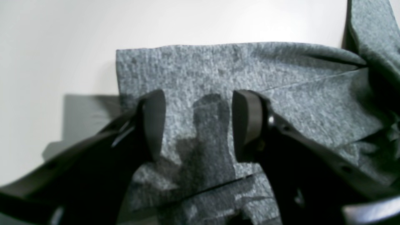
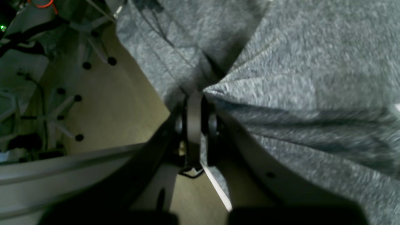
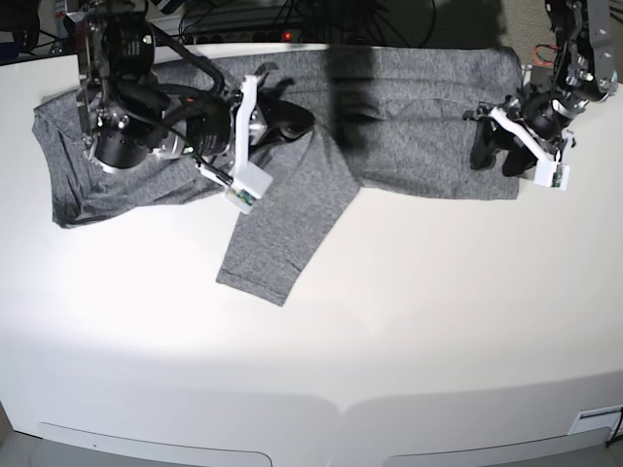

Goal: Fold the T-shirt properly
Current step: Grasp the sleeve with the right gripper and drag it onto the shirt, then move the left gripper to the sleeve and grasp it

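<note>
While spread lengthwise along far edge of white surface (image 3: pixel 409 321), large heather-grey long-sleeved knit T-shirt (image 3: pixel 409 117) with one sleeve trailing nearward. Left jaws (image 1: pixel 198 125) half open over hem corner; right jaws (image 2: pixel 194 103) clamped on bunched cloth.

no readable text anywhere, t-shirt (image 3: pixel 409 117) plain grey with no print or label showing, white table (image 3: pixel 389 321) bare of markings, small white tags on the arms too tiny and blurred to make out, no brands, numbers or signs legible
</note>
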Robot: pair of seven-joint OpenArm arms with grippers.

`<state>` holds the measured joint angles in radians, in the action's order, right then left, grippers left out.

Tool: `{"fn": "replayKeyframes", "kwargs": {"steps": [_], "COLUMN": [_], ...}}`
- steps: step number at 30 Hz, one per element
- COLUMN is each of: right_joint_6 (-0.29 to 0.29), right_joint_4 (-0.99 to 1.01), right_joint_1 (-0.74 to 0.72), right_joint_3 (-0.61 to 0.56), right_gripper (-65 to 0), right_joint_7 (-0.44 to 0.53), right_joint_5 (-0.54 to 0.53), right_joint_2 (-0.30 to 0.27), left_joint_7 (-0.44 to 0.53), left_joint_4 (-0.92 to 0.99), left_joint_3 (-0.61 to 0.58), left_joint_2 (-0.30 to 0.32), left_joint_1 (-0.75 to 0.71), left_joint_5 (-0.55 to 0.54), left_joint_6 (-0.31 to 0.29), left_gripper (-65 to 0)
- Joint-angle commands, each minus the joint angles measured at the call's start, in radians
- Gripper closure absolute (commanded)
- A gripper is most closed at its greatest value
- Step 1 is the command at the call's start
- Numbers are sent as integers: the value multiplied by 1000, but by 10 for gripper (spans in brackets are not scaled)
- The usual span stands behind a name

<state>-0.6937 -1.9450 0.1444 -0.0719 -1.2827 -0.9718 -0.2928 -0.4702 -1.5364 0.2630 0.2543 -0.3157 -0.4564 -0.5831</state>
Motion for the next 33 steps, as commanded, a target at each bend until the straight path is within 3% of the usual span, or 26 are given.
{"fn": "replayKeyframes", "kwargs": {"steps": [1,7,12,15,19,22,27,33], "right_joint_6": [-4,-4,-4,-4,-4,-4,-4,-4], "right_joint_4": [-19,-18,-18,-18,-18,-18,-18,-18], "right_joint_1": [-8,-8,-8,-8,-9,-23,-66,-68], "right_joint_3": [6,3,-6,-17,-23,-15,79,293], "right_gripper": [0,0,-244,-314,-315,-315,-315,-315], "right_joint_7": [19,41,75,74,74,74,87,151], "right_joint_5": [-27,29,28,11,-62,-43,119,301], "right_joint_2": [2,21,21,21,21,21,10,-64], "left_joint_7": [26,26,26,26,27,34,53,52], "left_joint_4": [-18,-18,-18,-18,-18,-18,-49,-171], "left_joint_3": [6,6,6,6,6,6,1,-108], "left_joint_2": [12,12,12,12,12,12,4,-34], "left_joint_1": [2,2,2,2,3,3,6,20], "left_joint_5": [-15,-15,-15,-15,-16,-27,-87,-82], "left_joint_6": [-7,-7,-7,-7,-7,-7,-50,-50], "left_gripper": [-333,-333,-333,-333,-333,-333,-332,-330]}}
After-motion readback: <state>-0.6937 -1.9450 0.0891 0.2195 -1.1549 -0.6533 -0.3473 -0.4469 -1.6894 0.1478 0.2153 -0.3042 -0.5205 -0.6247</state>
